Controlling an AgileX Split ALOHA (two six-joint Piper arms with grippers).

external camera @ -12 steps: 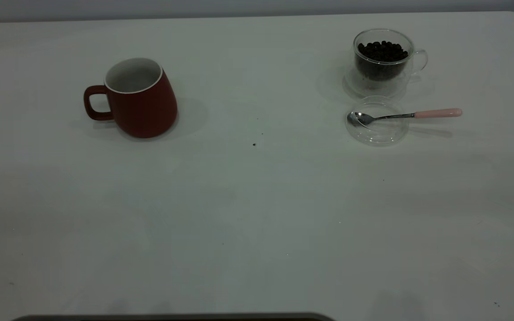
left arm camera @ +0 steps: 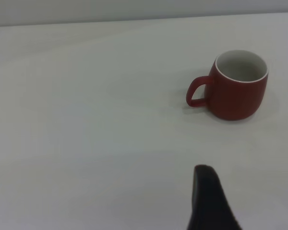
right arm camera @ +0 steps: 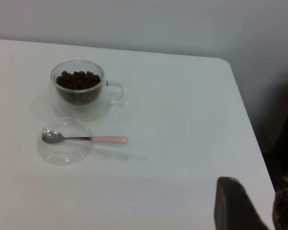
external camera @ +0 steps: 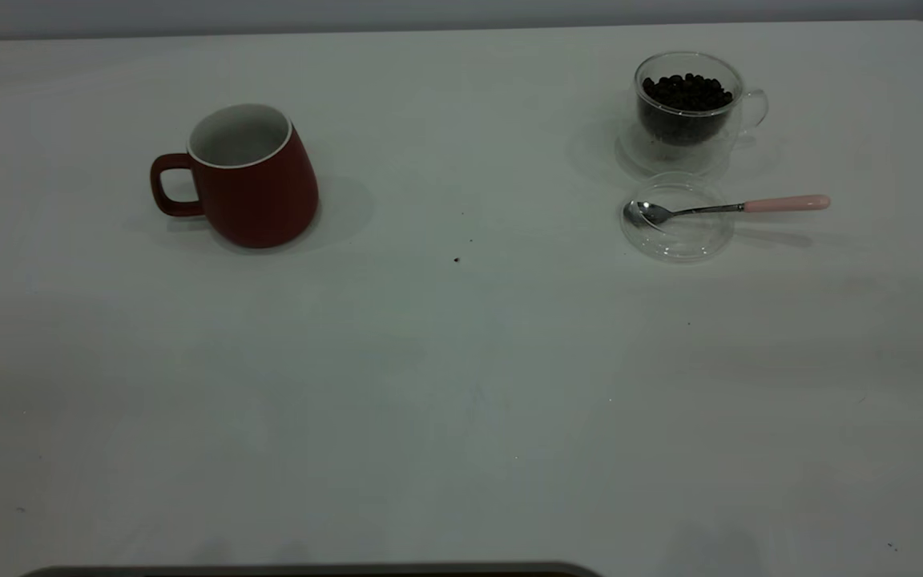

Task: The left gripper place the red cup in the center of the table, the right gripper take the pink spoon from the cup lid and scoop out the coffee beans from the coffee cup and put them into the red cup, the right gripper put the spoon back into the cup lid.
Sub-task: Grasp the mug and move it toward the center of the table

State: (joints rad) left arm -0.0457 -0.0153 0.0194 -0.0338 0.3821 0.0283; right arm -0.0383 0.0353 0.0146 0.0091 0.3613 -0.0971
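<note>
The red cup (external camera: 247, 178) stands upright and empty at the table's left, handle pointing left; it also shows in the left wrist view (left arm camera: 239, 86). The glass coffee cup (external camera: 687, 108) holds coffee beans at the far right. In front of it lies the clear cup lid (external camera: 676, 220), with the pink spoon (external camera: 730, 207) resting across it, bowl in the lid and pink handle pointing right. These also show in the right wrist view: coffee cup (right arm camera: 78, 88), lid (right arm camera: 65, 143), spoon (right arm camera: 89, 139). A dark part of my left gripper (left arm camera: 209, 201) shows well short of the red cup. My right gripper (right arm camera: 233, 206) is far from the spoon.
The white table (external camera: 461, 385) has a few dark specks (external camera: 456, 260) near its middle. Its right edge and rounded far corner (right arm camera: 225, 62) show in the right wrist view. Neither arm shows in the exterior view.
</note>
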